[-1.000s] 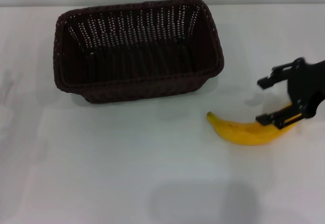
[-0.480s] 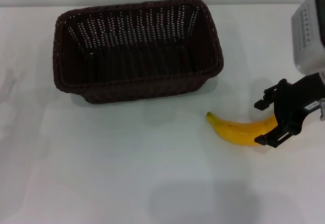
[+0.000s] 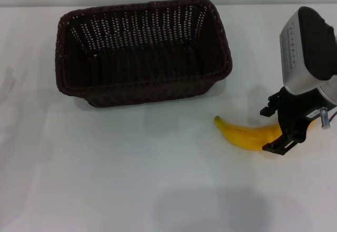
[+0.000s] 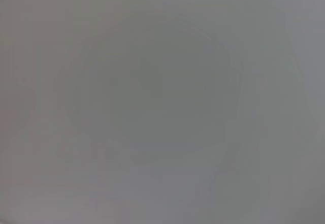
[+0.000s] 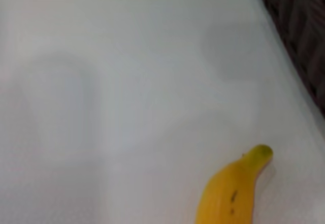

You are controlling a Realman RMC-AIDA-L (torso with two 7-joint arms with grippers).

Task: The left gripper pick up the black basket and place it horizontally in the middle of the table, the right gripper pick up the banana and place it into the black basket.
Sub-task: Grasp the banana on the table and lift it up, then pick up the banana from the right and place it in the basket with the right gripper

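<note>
The black basket [image 3: 142, 50] stands upright and lengthwise at the back middle of the white table [image 3: 105, 179], empty. The yellow banana [image 3: 245, 134] lies on the table to the basket's front right. My right gripper [image 3: 275, 129] is open, its black fingers [image 3: 276, 147] straddling the banana's middle, one behind it and one in front. The right wrist view shows the banana's free tip [image 5: 228, 196] on the table and a corner of the basket [image 5: 299, 41]. My left gripper is out of view; its wrist view shows only plain grey.
The silver-grey housing of my right arm [image 3: 308, 50] rises at the right edge, above the banana's end. White tabletop surrounds the basket to the left and front.
My right gripper has turned and come down over the banana's middle, fingers now either side of it. The arm's housing has come into view. Basket and banana have not moved.
</note>
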